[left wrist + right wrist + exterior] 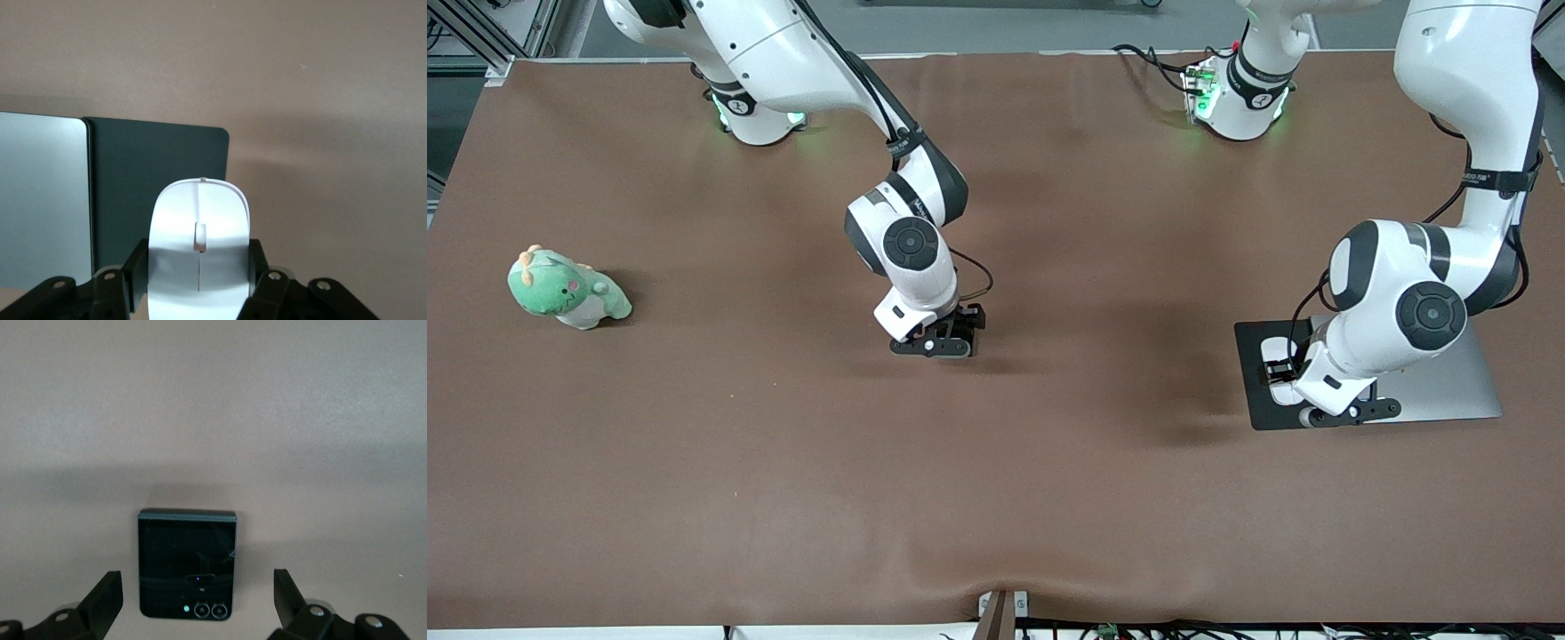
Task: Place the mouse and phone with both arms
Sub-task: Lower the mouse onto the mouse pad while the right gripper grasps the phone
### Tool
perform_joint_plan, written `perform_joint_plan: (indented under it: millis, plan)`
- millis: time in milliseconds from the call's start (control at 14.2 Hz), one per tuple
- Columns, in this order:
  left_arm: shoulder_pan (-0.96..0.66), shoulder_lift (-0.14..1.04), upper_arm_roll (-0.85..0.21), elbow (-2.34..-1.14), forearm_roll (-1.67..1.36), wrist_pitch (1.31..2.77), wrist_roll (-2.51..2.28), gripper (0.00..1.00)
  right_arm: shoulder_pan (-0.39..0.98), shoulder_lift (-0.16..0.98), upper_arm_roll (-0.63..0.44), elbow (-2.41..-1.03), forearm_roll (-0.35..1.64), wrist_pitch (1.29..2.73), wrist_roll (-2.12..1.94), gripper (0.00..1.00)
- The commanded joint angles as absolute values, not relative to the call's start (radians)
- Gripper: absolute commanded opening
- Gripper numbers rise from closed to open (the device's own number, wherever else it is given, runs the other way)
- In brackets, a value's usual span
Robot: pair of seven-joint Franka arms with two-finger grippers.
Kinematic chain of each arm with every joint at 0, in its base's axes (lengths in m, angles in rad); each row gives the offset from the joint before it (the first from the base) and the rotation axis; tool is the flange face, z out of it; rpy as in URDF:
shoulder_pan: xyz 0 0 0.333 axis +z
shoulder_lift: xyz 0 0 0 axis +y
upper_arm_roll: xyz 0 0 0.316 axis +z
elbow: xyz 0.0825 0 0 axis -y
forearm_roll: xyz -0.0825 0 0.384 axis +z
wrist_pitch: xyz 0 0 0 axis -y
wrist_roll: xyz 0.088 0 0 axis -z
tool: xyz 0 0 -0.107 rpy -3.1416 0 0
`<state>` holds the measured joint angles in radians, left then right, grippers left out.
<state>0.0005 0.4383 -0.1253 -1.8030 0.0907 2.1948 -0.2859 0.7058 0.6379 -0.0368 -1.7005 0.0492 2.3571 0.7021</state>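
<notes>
Grippers first, dial read on the front view, 12 at the robot bases.

Left gripper [1285,373]: clenched on mouse [199,250], one finger on each long flank. It hangs low over pad [157,173], about 3 o'clock on table [996,498]. Whether the mouse's belly touches the pad, I cannot tell.

Right gripper [197,600]: jaws spread wide, holding nothing, just toward 9 o'clock from dial centre. Phone [187,563] lies flat on the table between the fingers [107,597], apart from both. The front view hides it under the hand.

Handling, by judgement:
- Mouse: light, rigid shell, glossy and curved, so likely to slide under pinch. Flank grip at the waist looks right; modest force.
- Phone: denser, stiff, slick glass face, breakable. It lies too flat for a top pinch; take it by two facing side edges, low, clear of the lenses.

Pointing:
- Mouse: long axis runs straight out from the palm, centre line and wheel on top, nose outward over the pad.
- Phone: nearly square, slightly longer along the line running out from the palm. Face up, lens pair at the edge next to the palm.

Surroundings: silver slab [1449,382] butts against the pad toward the left arm's end. Green toy [569,289] sits at 9 o'clock, well apart from both.
</notes>
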Motion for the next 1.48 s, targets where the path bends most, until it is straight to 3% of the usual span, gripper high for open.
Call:
perform_joint_plan:
  millis: [0,564,1129,1270,1340,1411]
  plan:
    - [0.014,0.449,-0.133,-1.861,0.106,2.296,-0.27,0.48,0.719,0.666,-0.048,-1.7,0.031,2.414,0.771,1.0]
    - [0.04,0.543,-0.127,-1.876,0.15,2.373,-0.258,0.48,0.73,0.69,-0.048,-1.738,0.008,2.505,0.798,1.0]
    - [0.083,0.558,-0.129,-1.947,0.199,2.471,-0.256,0.53,0.741,0.709,-0.049,-1.746,-0.021,2.516,0.802,0.98]
    - [0.083,0.558,-0.129,-1.942,0.199,2.471,-0.255,0.91,0.741,0.706,-0.048,-1.741,-0.021,2.508,0.834,0.28]
    - [0.083,0.552,-0.129,-1.942,0.199,2.471,-0.229,1.0,0.741,0.704,-0.048,-1.738,-0.021,2.504,0.885,0.01]
    - [0.084,0.546,-0.13,-1.941,0.198,2.47,-0.183,1.0,0.741,0.701,-0.048,-1.736,-0.021,2.499,0.931,0.0]
